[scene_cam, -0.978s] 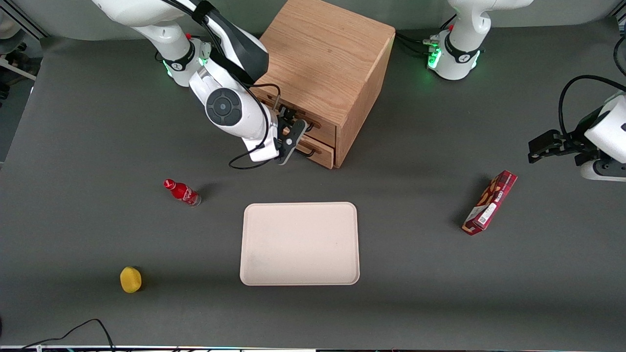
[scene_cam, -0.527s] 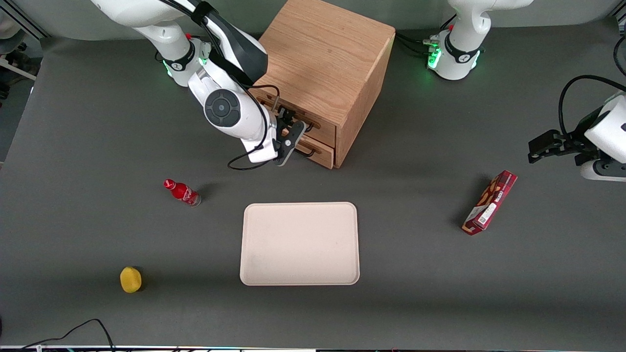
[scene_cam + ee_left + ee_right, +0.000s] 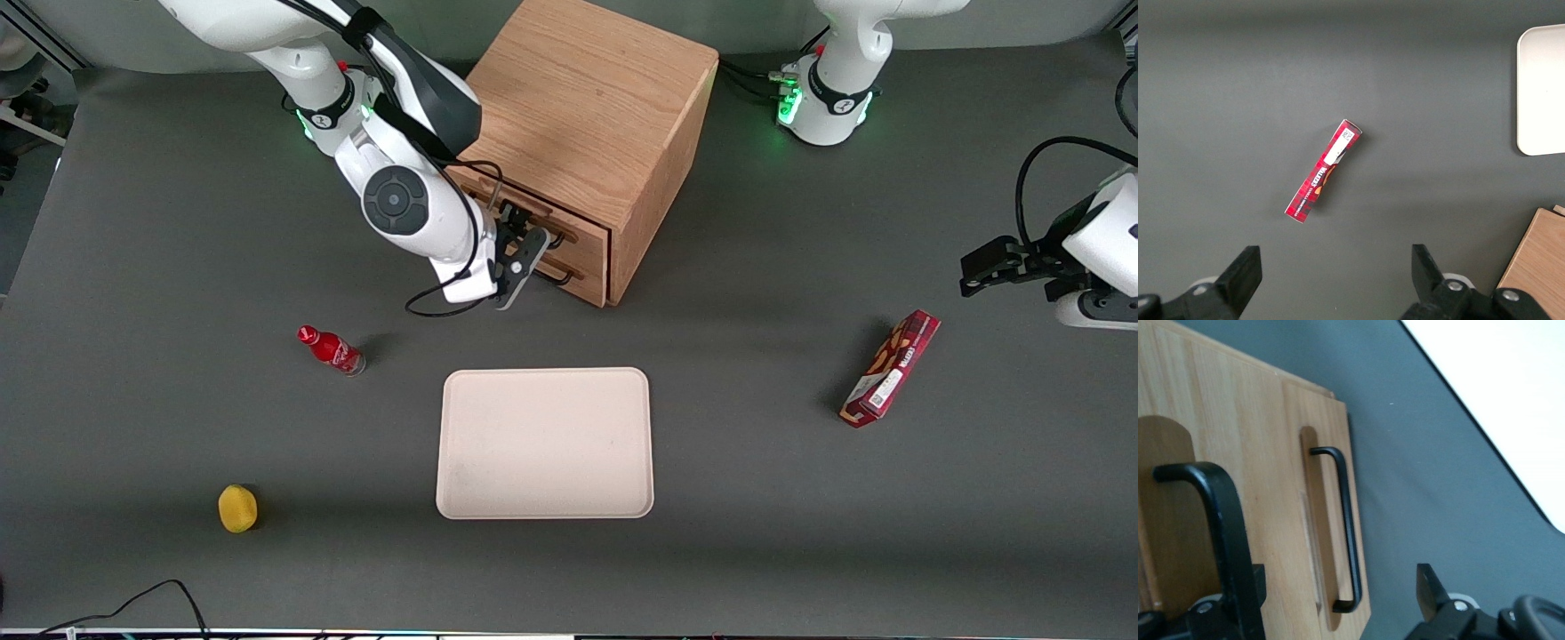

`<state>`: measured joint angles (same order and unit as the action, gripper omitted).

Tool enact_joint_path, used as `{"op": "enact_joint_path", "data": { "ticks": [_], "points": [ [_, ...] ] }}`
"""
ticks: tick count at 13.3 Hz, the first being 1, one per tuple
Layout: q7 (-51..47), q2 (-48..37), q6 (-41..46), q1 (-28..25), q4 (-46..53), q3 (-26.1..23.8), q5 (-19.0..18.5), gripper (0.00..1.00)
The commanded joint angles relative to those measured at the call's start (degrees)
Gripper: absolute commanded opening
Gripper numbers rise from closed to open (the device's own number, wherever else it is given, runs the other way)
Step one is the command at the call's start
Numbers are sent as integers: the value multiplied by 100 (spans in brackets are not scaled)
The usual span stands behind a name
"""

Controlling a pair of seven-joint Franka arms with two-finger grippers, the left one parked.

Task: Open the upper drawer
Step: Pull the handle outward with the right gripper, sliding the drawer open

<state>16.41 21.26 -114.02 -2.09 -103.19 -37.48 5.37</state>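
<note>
The upper drawer (image 3: 582, 233) is the top one of two in the front of the oak cabinet (image 3: 591, 98), which stands at the table's edge farthest from the front camera, toward the working arm's end.

Front view: the right arm's wrist covers most of the drawer front, leaving only the end nearest the cabinet's corner visible. That end is light oak and stands slightly out from the cabinet front. The gripper (image 3: 520, 258) hangs in front of the drawers; its jaw gap cannot be read here. The lower drawer (image 3: 587, 276) is likewise partly covered. A beige tray (image 3: 544, 443) lies nearer the camera, and a red bottle (image 3: 331, 349) and a yellow object (image 3: 237, 508) lie toward the working arm's end.

Left wrist view: the drawer is out of sight. A red carton (image 3: 1323, 171) lies on the table.

Right wrist view: the upper drawer (image 3: 1258, 467) is cut off at the frame edge. Its thin black handle (image 3: 1221, 520) arches over a rounded recess. The gripper (image 3: 1341, 577) has its jaws spread wide. One finger (image 3: 1257, 583) sits just beside the handle; contact cannot be judged.
</note>
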Motion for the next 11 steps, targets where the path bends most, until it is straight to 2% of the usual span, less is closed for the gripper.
{"op": "enact_joint_path", "data": {
  "ticks": [1, 11],
  "points": [
    [99, 150, 2, -11, 211, 57, -159, 100],
    [354, 343, 38, -19, 510, 347, -352, 100]
  ]
}}
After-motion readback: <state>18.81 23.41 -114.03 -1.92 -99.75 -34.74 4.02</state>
